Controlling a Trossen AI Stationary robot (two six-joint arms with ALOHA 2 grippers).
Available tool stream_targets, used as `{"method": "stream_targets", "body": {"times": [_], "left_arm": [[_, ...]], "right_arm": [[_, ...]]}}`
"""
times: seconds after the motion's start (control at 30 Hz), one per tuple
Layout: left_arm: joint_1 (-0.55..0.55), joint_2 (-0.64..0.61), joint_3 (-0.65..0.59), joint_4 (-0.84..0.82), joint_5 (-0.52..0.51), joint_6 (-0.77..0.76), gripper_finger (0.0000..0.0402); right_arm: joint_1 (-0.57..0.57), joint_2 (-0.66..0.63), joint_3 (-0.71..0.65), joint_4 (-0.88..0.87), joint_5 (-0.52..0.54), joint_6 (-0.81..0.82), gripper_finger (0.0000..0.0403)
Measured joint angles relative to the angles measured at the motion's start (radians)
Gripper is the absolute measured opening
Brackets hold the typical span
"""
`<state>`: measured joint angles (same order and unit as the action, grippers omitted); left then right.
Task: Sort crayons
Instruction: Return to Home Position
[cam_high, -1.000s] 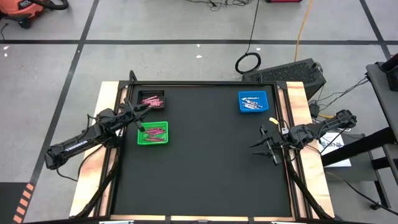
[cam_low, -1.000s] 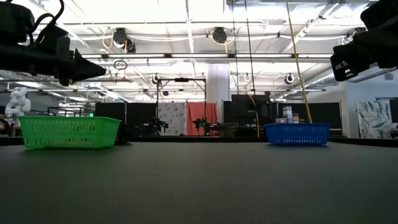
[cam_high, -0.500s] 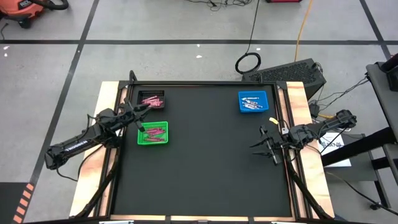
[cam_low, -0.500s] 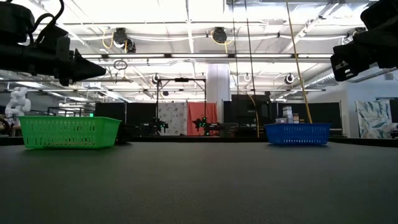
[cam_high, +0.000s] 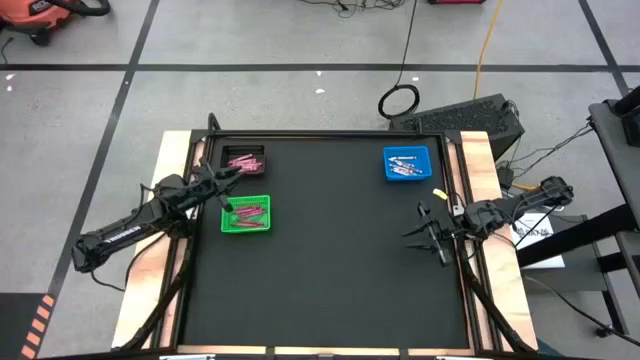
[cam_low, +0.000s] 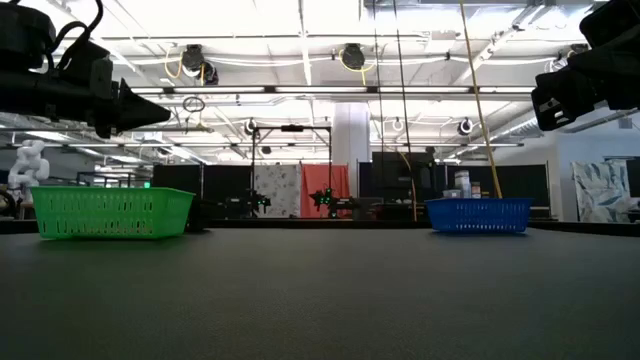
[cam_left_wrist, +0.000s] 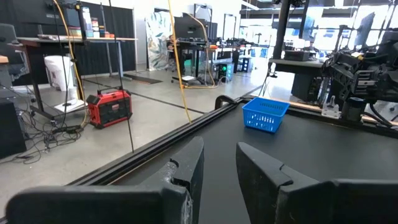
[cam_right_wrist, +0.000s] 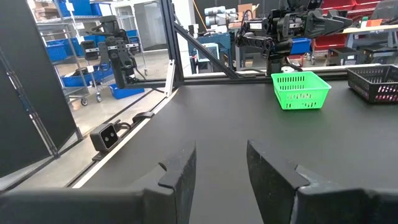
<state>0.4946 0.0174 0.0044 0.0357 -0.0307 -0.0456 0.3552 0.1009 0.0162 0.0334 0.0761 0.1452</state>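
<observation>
All the crayons in sight lie in three small bins on the black table (cam_high: 330, 270). The pink crayons (cam_high: 243, 160) are in the black bin (cam_high: 262, 151) at the far left corner. The reddish crayons (cam_high: 250, 214) are in the green bin (cam_high: 224, 227), just nearer than it. The white crayons (cam_high: 404, 160) are in the blue bin (cam_high: 388, 176) at the far right. From above, the sticks are too small to count. At table height the bin walls hide them altogether, and the black bin is almost wholly hidden behind the green one.

The left gripper (cam_high: 230, 190) hangs over the table's left side, by the gap between the black and green bins, and the low view shows it raised clear of the green one. Its wrist view shows its fingers (cam_left_wrist: 186, 171) parted by a narrow gap, holding nothing. The right gripper (cam_high: 428, 233) hangs over the right edge, nearer than the blue bin and well apart from it. Its fingers (cam_right_wrist: 180, 168) are likewise slightly parted and empty. In the low view both arms are cut off at the picture's upper corners.

A small yellow bit (cam_high: 438, 194) lies by the right edge between the blue bin and the right gripper, and what it is cannot be told. In the right wrist view the black bin is cut off at the picture's edge.
</observation>
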Motion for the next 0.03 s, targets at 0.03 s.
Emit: {"method": "stream_targets", "body": {"times": [0.03], "left_arm": [[0.0, 0.0, 0.0, 0.0, 0.0, 0.0, 0.01]], "right_arm": [[0.0, 0.0, 0.0, 0.0, 0.0, 0.0, 0.013]]}}
